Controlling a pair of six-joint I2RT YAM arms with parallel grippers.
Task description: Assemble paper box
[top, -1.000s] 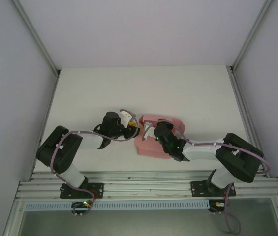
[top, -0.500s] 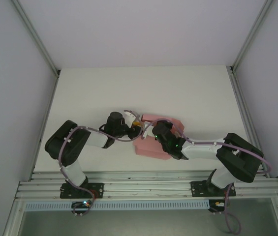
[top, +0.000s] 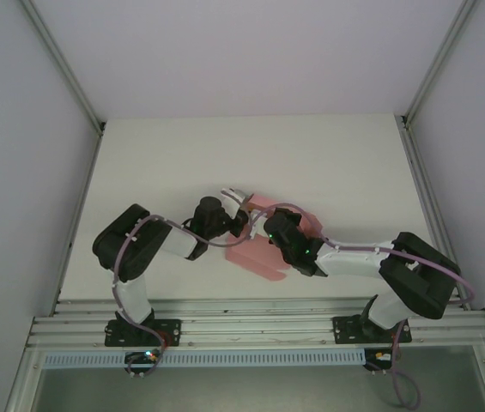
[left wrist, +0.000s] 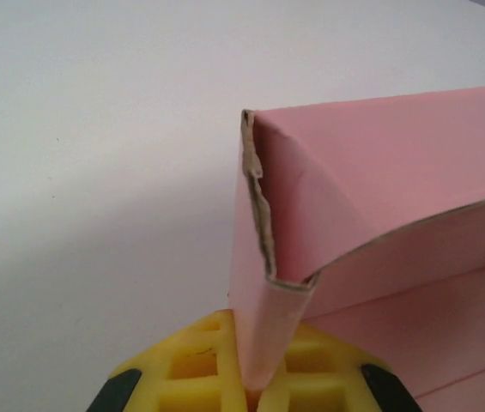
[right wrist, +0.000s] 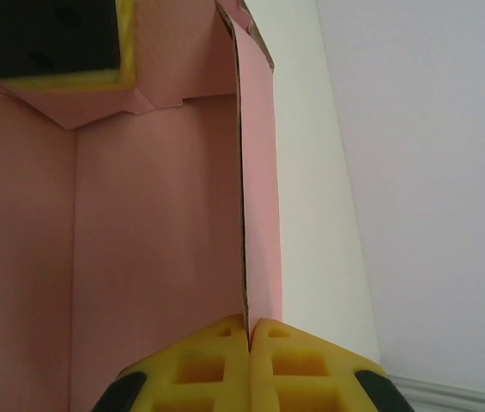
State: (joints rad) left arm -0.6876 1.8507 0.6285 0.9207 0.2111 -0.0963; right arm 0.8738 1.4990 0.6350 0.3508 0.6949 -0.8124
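The pink paper box [top: 255,255] sits partly folded at the table's middle, between both arms. My left gripper [top: 244,215] reaches it from the left and is shut on a folded corner flap. In the left wrist view the yellow fingers [left wrist: 192,360] pinch that doubled pink flap [left wrist: 263,309], with a box wall [left wrist: 379,172] rising behind it. My right gripper [top: 269,227] comes from the right and is shut on a thin upright side wall [right wrist: 259,172]. That wall's edge runs into the closed yellow pads [right wrist: 216,365]. The left gripper's finger [right wrist: 53,43] shows at the box's far corner.
The white table [top: 225,154] stretches behind and to both sides of the box. Grey enclosure walls [top: 19,129] close it in on the left, right and back. An aluminium rail [top: 251,326] carrying the arm bases runs along the near edge.
My left arm has swung right to the box's corner and its jaws have shut on the flap. The box has shifted slightly. My right gripper has kept its hold.
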